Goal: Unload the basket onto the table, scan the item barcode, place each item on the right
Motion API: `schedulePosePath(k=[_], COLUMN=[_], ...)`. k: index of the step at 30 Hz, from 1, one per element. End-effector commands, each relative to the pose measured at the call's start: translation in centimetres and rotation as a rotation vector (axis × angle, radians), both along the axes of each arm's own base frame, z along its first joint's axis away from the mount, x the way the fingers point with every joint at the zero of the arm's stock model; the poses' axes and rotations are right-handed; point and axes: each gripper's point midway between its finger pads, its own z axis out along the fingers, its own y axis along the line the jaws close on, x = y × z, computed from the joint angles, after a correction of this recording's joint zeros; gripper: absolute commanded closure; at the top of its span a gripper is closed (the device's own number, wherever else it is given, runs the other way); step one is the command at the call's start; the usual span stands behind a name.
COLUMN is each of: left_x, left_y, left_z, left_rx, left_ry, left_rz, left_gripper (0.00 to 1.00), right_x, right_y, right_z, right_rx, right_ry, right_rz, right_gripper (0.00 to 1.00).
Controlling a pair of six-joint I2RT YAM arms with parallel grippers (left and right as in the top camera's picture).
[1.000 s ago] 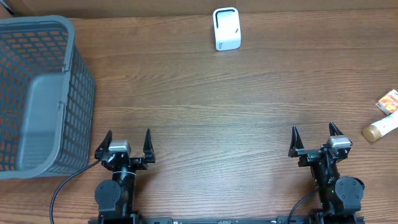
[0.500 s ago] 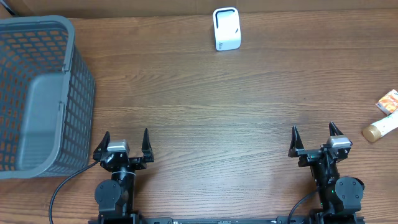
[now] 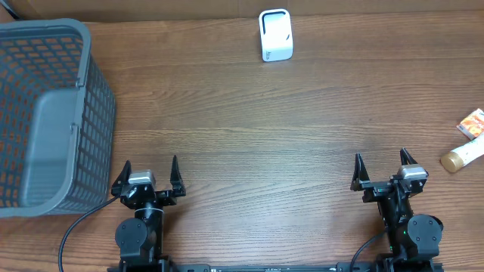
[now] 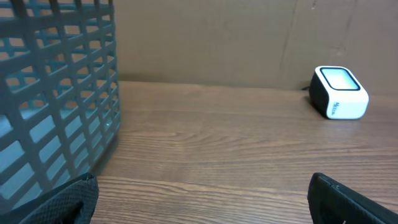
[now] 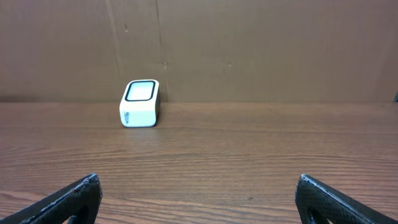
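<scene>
1. The item to scan appears to be a tan bottle lying on its side at the far right of the worktop. A round body like that would probably roll away if an end effector came down off-centre or nudged it before closing
2. An orange and white packet lies just beyond the bottle, partly cut off by the edge of the overhead view. It is not clear whether the two touch or are parts of one thing, so a careless reach could catch the wrong one or push both further off
3. No barcode shows in any view. A grasp could therefore cover the code, or leave it facing away from the scanner
4. The small white scanner stands at the far edge of the worktop, near the middle. It looks light, so bringing the item in too close could knock it over
5. The right end effector is wide open and empty at the near edge. The bottle lies to its right at about the same depth, near but clearly apart, and outside the right wrist view
6. The left end effector is also wide open and empty, well apart from the bottle. A grey basket sits just to its left
7. The scanner is well ahead of both end effectors, with bare worktop between
</scene>
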Motion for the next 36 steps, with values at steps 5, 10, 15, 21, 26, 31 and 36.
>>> schedulePosePath(k=[5,10,15,21,26,31,36], left_x=[-0.08,-0.05,-0.05,-0.06,-0.06,-0.05,-0.04], left_y=[0.54,0.28,0.28,0.31,0.35,0.24,0.22], left_z=[0.02,-0.01,-0.01,0.00,0.01,0.04,0.08], left_rx=[0.037,0.057,0.056,0.021,0.009,0.013,0.012], left_ry=[-0.002,0.001,0.001,-0.003,-0.004,-0.005,-0.007], left_rz=[0.027,0.010,0.010,0.014,0.018,0.011,0.010], left_gripper=[0.00,0.00,0.00,0.00,0.00,0.00,0.00], right_x=[-0.02,-0.02,-0.02,-0.02,-0.02,-0.02,-0.02], right_y=[0.10,0.10,0.10,0.10,0.10,0.10,0.10], right_z=[-0.07,-0.07,-0.07,-0.07,-0.07,-0.07,-0.07], right_rx=[0.006,0.006,0.006,0.006,0.006,0.006,0.006], right_ry=[-0.008,-0.008,-0.008,-0.008,-0.008,-0.008,-0.008], right_rz=[0.004,0.004,0.004,0.004,0.004,0.004,0.004], right_gripper=[0.00,0.00,0.00,0.00,0.00,0.00,0.00])
